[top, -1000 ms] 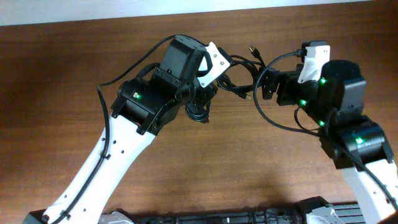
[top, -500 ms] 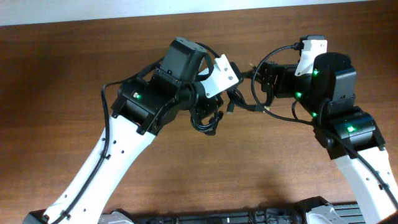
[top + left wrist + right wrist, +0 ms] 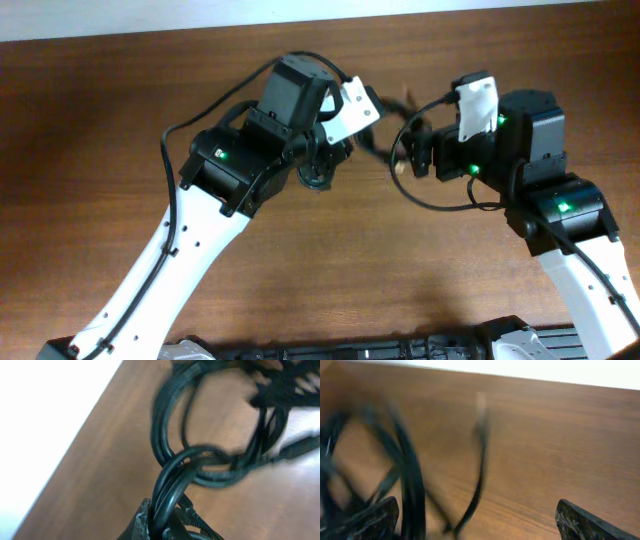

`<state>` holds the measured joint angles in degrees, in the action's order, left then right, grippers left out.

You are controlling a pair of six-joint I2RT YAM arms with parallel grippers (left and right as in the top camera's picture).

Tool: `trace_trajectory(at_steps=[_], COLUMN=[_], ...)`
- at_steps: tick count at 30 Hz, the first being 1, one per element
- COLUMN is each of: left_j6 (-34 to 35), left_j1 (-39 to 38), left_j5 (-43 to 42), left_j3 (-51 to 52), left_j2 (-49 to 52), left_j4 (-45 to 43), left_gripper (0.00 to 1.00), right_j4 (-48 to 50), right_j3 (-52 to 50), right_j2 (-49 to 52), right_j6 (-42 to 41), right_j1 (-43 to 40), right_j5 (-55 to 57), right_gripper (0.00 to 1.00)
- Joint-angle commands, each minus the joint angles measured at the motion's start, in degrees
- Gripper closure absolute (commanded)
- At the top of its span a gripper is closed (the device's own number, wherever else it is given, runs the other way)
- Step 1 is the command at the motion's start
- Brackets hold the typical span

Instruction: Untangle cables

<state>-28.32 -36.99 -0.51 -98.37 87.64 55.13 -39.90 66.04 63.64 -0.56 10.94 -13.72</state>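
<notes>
Since my left fingers (image 3: 143, 521) clench the cables (image 3: 170, 480) high above the worktop and my right fingers (image 3: 580, 525) gape released, I should pinch one loose loop and draw apart slowly.

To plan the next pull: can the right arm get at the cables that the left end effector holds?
Probably yes. The right end effector is open and near the cables, which the shut left end effector holds; nothing stands between them, though the wrist view is blurred.
</notes>
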Motion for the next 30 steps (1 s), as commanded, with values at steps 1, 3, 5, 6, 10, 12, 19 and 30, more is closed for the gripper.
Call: trace_trajectory(at_steps=[1, 3, 5, 6, 10, 12, 19, 30], left_j6=[-2.6, -5.0, -6.7, -7.5, -11.4, -11.7, -11.7, -7.5], left_j1=[0.0, 0.0, 0.0, 0.0, 0.0, 0.0, -0.1, -0.1], left_j5=[4.9, 4.9, 4.9, 4.9, 5.0, 4.8, 4.4, 2.2], left_j3=[-1.1, -1.1, -1.1, -1.1, -1.1, -1.1, -1.1, -1.1], left_j2=[-1.1, -1.1, -1.1, -1.1, -1.1, -1.1, -1.1, -1.3], left_j4=[-1.0, -1.0, -1.0, -0.9, 1.1, 1.6, 2.0, 2.0], left_gripper=[1.00, 1.00, 1.00, 1.00, 1.00, 1.00, 1.00, 1.00], right_j4=[-1.1, -1.3, -1.3, -1.3, -1.1, -0.9, -2.6, -5.4], right_j3=[-0.2, -0.2, -0.2, -0.2, -0.2, -0.2, -0.2, -0.2], right_j2=[0.1, 0.0, 0.0, 0.0, -2.5, -5.1, -12.4, -8.4], right_j6=[4.8, 4.8, 4.8, 4.7, 4.2, 4.2, 4.2, 4.6], right_j1=[0.2, 0.2, 0.2, 0.2, 0.2, 0.2, 0.2, 0.2], right_j5=[-2.8, -2.1, -2.1, -2.2, -3.9, -3.9, -2.3, 4.3], right_gripper=[0.01, 0.01, 0.01, 0.01, 0.01, 0.01, 0.01, 0.01])
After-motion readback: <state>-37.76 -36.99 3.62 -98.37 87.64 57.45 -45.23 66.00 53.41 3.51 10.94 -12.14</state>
